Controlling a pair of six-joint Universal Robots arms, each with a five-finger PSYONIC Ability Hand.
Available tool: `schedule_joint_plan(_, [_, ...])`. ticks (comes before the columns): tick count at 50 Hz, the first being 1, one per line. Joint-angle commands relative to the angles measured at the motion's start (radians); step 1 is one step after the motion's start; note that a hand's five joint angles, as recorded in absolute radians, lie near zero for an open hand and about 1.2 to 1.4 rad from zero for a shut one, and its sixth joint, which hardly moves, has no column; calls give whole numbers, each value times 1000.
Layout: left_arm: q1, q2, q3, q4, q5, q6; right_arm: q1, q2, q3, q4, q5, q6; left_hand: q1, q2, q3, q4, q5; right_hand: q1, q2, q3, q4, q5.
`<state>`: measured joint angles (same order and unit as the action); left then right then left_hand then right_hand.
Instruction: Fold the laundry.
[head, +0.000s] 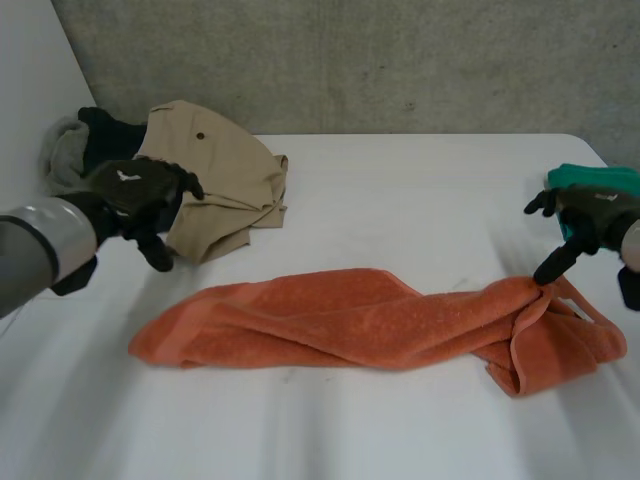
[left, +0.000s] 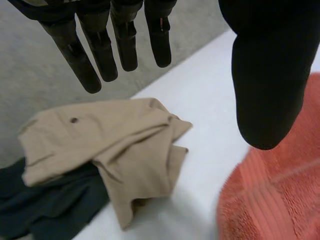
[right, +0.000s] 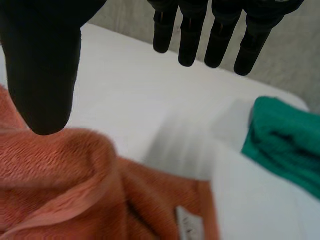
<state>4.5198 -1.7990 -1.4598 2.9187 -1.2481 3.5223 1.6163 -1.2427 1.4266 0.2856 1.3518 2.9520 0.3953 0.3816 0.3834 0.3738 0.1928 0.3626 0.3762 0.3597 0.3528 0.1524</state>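
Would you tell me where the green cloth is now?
In the head view the green cloth lies at the table's right edge, just behind the right robot hand, beyond the orange towel.

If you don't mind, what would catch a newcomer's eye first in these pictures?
A crumpled orange towel stretches across the middle of the white table. The open right hand points down at its bunched end, beside a green cloth; the open left hand hovers by a beige garment at the far left corner.

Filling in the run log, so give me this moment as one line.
left hand: open, beside tan garment | right hand: open, thumb at orange towel bunched end | towel: crumpled, unfolded
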Motion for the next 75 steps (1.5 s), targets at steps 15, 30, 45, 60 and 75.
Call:
schedule_joint_plan(15, [-169,-373,140,-4,-123,178,99,160,69,-229,129,-59,557,570,568,578,585,900,886,903,910,936])
schedule_joint_plan(30, [-203,-343,682,6,-370,89,206,112,-334,-404,139,-220,1001,1015,1013,1022,1029,1034,1020,1037,1043,1069])
schedule_joint_plan(45, [-163,-73,463,5,-375,-160,231,28,-353,-320,-26,-148,1001,1015,1013,1022,1029,1034,1020,1037,1043,1069])
schedule_joint_plan(60, [-156,-152,-27,54,-220,12,324,177,-54,-207,-11,-329,300,314,312,322,328,1034,1020,1037,1043,1069])
schedule_joint_plan(75, [-157,-80,209,22,-202,67,454,-56,-60,-396,1,-402,-140,-127,-129,-119,-112,1034,1020,1037,1043,1069])
